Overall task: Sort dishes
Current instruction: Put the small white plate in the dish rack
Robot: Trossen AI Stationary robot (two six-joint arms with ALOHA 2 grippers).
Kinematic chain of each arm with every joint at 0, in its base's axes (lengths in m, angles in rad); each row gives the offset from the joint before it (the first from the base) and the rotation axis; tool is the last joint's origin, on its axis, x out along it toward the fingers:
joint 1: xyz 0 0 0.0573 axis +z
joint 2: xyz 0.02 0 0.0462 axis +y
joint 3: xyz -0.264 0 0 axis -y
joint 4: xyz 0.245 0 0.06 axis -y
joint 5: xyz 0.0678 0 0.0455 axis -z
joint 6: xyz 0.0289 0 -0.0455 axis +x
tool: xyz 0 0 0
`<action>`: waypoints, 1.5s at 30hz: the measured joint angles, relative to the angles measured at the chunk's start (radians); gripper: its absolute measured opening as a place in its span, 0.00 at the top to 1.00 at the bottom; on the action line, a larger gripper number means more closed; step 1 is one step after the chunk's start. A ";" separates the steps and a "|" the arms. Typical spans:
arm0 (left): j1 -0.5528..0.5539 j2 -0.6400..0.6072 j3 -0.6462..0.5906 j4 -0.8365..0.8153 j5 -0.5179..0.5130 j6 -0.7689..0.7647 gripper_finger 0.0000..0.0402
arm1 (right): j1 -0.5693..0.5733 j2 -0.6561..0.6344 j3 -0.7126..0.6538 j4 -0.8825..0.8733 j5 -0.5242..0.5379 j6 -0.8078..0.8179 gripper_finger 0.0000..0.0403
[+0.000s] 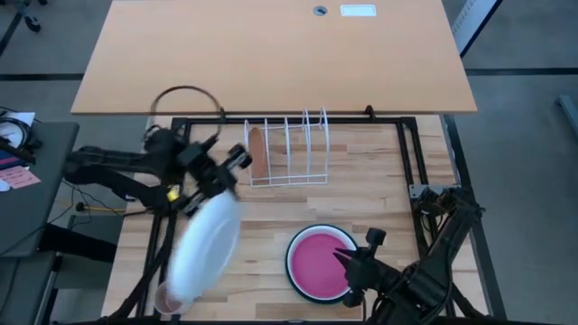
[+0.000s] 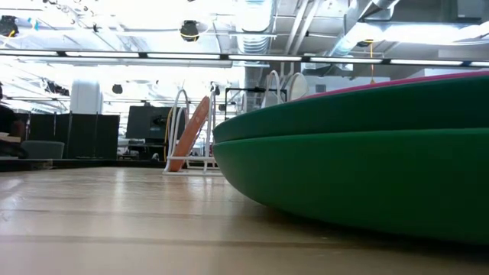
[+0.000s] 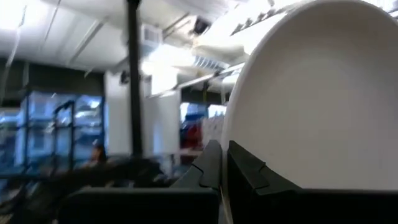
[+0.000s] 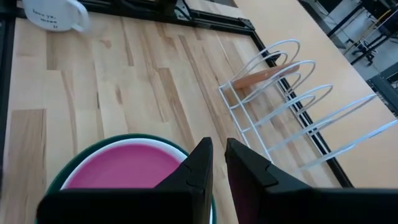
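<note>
Left gripper (image 1: 219, 178) pinching the rim of the white plate (image 1: 206, 247), fingers pressed together on its edge; plate held clear of the worktop (image 1: 379, 194), tilted, its long axis in the high view running from the gripper toward the near left corner. Left wrist view confirms: plate edge seated between the dark fingers (image 3: 211, 167).

White wire rack (image 1: 289, 149) lies just beyond and to the right of that gripper, near the far edge. Orange-brown plate (image 1: 258, 152) stands on edge in its leftmost slot; the remaining slots look free. The coming move, by my reading, turns on swinging the white plate upright and lining its edge with an open slot next to the orange one. Left arm is much the nearer.

Right gripper (image 1: 346, 263) hovers at the rim of the magenta pink plate (image 1: 318, 264), which sits stacked in the dark green plate (image 2: 359, 168) near the front. Its fingers stand narrowly apart, holding nothing I can see.

Hard to make out: a pinkish mug (image 1: 172, 298) partly hidden under the white plate's lower edge; rack slots largely masked in the low view.
</note>
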 joint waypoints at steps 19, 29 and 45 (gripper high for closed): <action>0.171 0.273 0.000 0.286 0.235 -0.307 1.00 | 0.055 0.000 0.000 0.000 -0.011 0.035 0.87; 0.178 0.296 0.000 0.290 0.195 -0.337 1.00 | 0.059 0.000 0.000 0.000 -0.010 0.003 0.87; 0.067 0.138 0.000 -0.240 -0.777 0.009 1.00 | 0.054 0.000 0.001 0.000 -0.007 -0.199 0.87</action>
